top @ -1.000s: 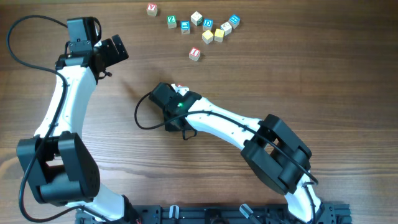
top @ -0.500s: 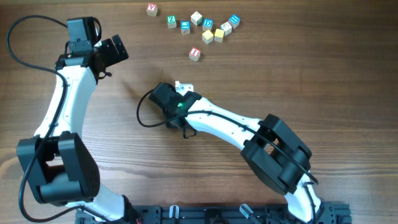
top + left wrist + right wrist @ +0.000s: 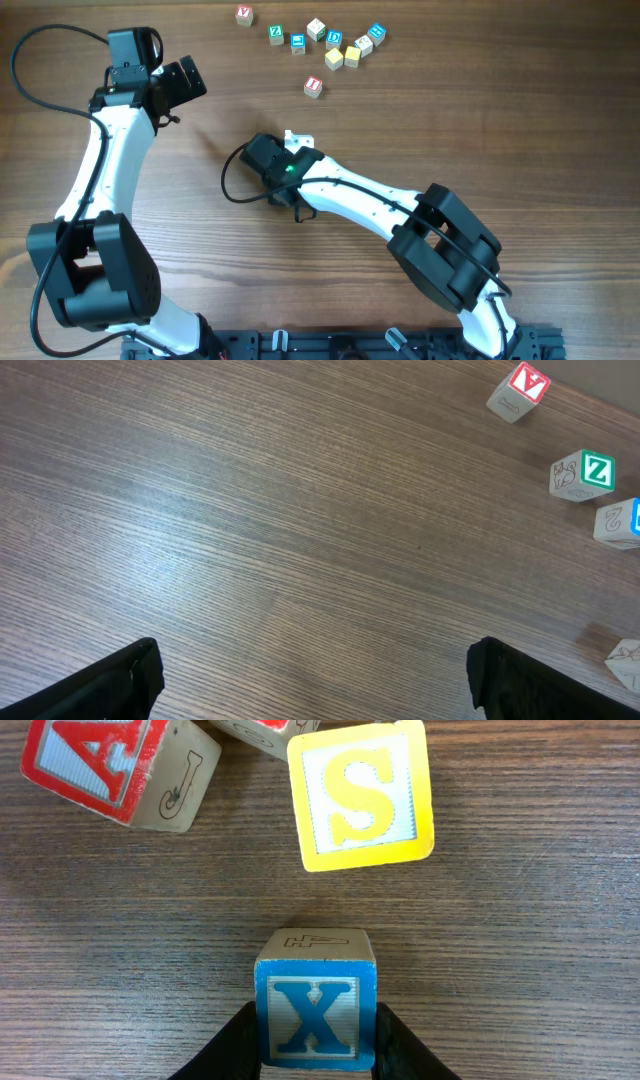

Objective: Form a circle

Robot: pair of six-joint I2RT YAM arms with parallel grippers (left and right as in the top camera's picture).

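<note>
The circle shows only in part, in the right wrist view: a blue "X" cube [image 3: 315, 1010], a yellow "S" cube [image 3: 362, 795], a red "A" cube [image 3: 110, 765] and the edge of another red cube [image 3: 262, 726] lie close together. My right gripper [image 3: 316, 1038] is shut on the blue "X" cube, with a black finger pressed against each side. In the overhead view the right gripper [image 3: 296, 141] hides these cubes. My left gripper [image 3: 315, 682] hangs open over bare wood, far left of the cubes, with nothing between its fingers [image 3: 120, 685].
Several loose letter cubes lie at the far edge of the table, among them a red "V" cube [image 3: 245, 15], a green "Z" cube [image 3: 276, 33] and a red cube [image 3: 313, 87] nearer the right gripper. The left arm [image 3: 110, 150] stands at the left.
The right wrist has crept slightly toward the far side, and a pale bit now shows at its front. The left arm has not moved.
</note>
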